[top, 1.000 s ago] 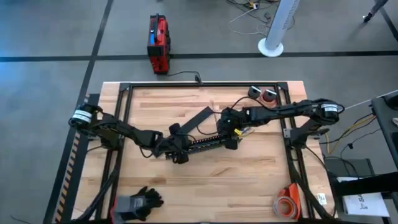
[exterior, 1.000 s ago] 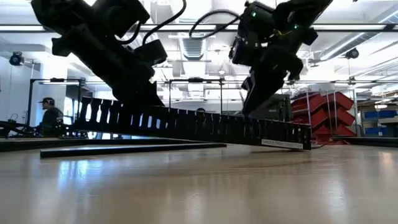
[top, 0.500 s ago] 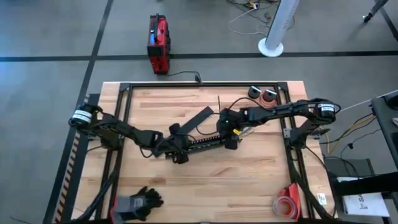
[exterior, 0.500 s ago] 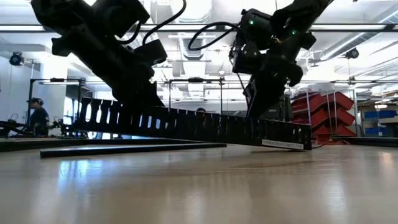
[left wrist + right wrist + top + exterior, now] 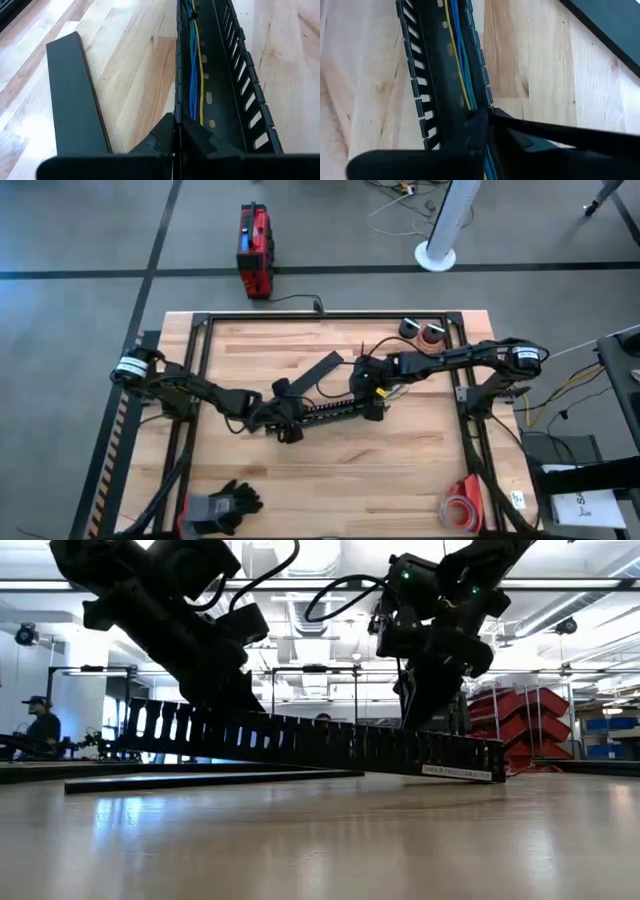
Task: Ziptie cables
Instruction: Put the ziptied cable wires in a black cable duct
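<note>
At mid-tabletop (image 5: pixel 400 460) my left jaws (image 5: pixel 176 131), clamped narrow on the slotted cable duct (image 5: pixel 335 408), steady it and my right jaws hold a black zip tie, so next comes tying the cables (image 5: pixel 194 65).

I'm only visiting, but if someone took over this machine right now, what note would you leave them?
Left end effector: shut on the duct wall, at one end.
Right end effector: shut on a black zip tie, at the other end.
Cables: lying along the inside of the duct; the flat lid lies beside it.
Done: cables laid in.
Left: no closed tie clearly shows, so tying probably remains.
</note>
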Robot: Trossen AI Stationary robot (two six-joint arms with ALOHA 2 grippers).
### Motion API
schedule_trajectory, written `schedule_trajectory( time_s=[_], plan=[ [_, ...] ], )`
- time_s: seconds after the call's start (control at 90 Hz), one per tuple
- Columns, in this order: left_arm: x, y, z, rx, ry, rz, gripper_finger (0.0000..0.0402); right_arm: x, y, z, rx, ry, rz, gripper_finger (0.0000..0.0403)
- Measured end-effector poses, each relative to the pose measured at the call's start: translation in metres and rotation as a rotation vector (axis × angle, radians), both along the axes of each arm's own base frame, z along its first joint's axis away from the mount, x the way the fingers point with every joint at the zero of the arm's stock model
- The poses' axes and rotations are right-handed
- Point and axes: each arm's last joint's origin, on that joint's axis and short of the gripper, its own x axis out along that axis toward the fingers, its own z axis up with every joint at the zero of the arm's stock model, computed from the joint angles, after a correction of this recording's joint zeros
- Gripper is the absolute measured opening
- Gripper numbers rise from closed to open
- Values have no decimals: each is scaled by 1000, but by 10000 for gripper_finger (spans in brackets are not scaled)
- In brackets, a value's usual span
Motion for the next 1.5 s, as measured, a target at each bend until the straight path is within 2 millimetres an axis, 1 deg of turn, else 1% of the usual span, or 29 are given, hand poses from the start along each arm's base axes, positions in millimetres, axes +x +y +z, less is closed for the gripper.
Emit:
schedule_trajectory(
  time_s=[0.111, 0.267, 0.456, 0.556, 0.756, 0.867, 0.978, 1.1, 1.189, 1.289, 1.5],
  plan=[
    [0, 0, 0, -20, -8, 15, 7, 0, 1, 2, 28, -9, 9, 2],
    [0, 0, 0, -54, -22, 45, 7, 7, 5, 15, 48, -43, 22, 0],
    [1, 6, 0, -98, -44, 102, 7, 15, 17, 24, 46, -75, 53, 0],
    [2, 10, 1, -105, -57, 117, 7, 17, 21, 25, 46, -89, 54, 0],
    [4, 10, 3, -103, -79, 108, 7, 25, 27, 30, 37, -174, 30, 0],
    [4, 10, 3, -99, -80, 105, 7, 26, 28, 31, 40, -192, 28, 0],
    [4, 10, 3, -91, -81, 98, 7, 26, 27, 31, 39, -197, 27, 0],
    [5, 10, 4, -88, -90, 97, 7, 31, 27, 26, 39, -212, 26, 0],
    [6, 9, 5, -83, -100, 90, 7, 38, 28, 20, 38, -236, 30, 0],
    [5, 9, 5, -78, -90, 87, 7, 39, 28, 9, 38, -192, 27, 0],
    [5, 10, 4, -55, -77, 71, 7, 41, 27, 10, -1, -199, -8, 0]
  ],
)
